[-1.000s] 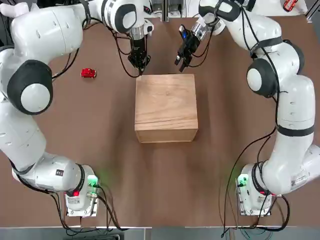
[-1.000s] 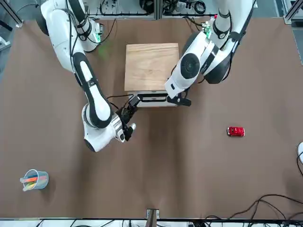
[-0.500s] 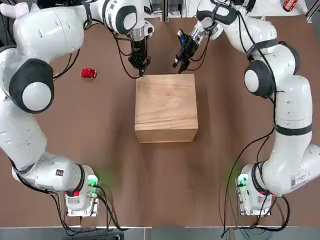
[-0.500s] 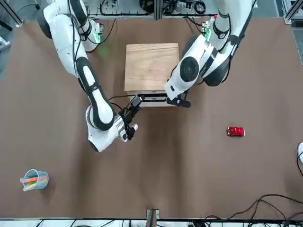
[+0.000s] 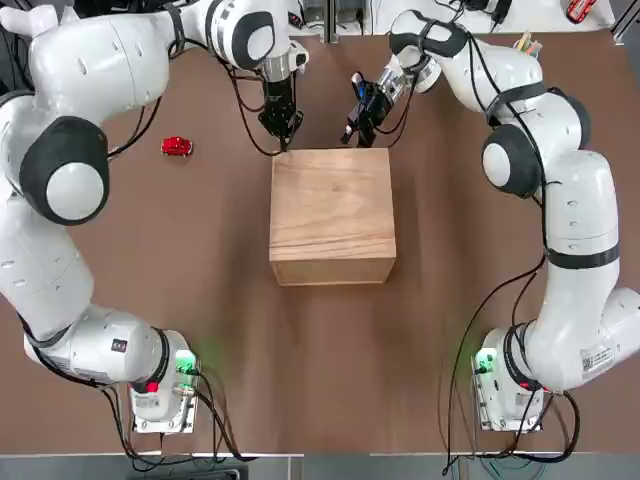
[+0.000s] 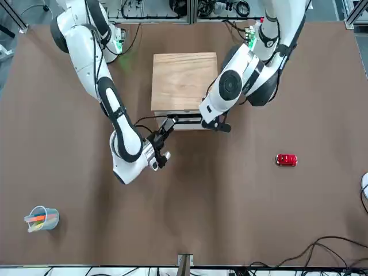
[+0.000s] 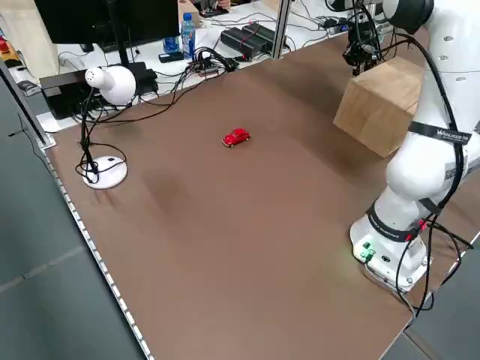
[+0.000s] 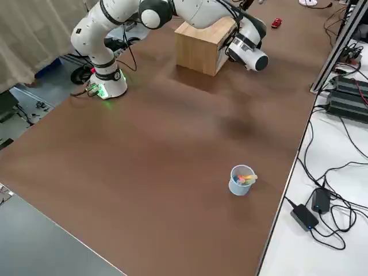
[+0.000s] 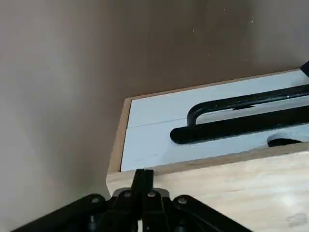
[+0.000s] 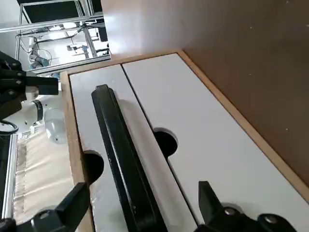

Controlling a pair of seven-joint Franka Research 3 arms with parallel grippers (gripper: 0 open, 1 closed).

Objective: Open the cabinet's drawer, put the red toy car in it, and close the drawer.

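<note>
At the far face of the cabinet (image 5: pixel 332 215), with the red toy car (image 5: pixel 177 146) lying well off to the left, the left gripper (image 5: pixel 281 128) braces a top corner, jaws together, while the right gripper (image 5: pixel 358 117), jaws apart, faces the shut drawer (image 10: pixel 145 145), whose handle (image 10: pixel 120 164) it must next straddle and clamp to open it.

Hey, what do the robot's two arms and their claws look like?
Both arms are glossy white rounded segments with dark grey joint caps and black cables looped alongside. The left claw and right claw are black. Each base shows green and red lights.
</note>
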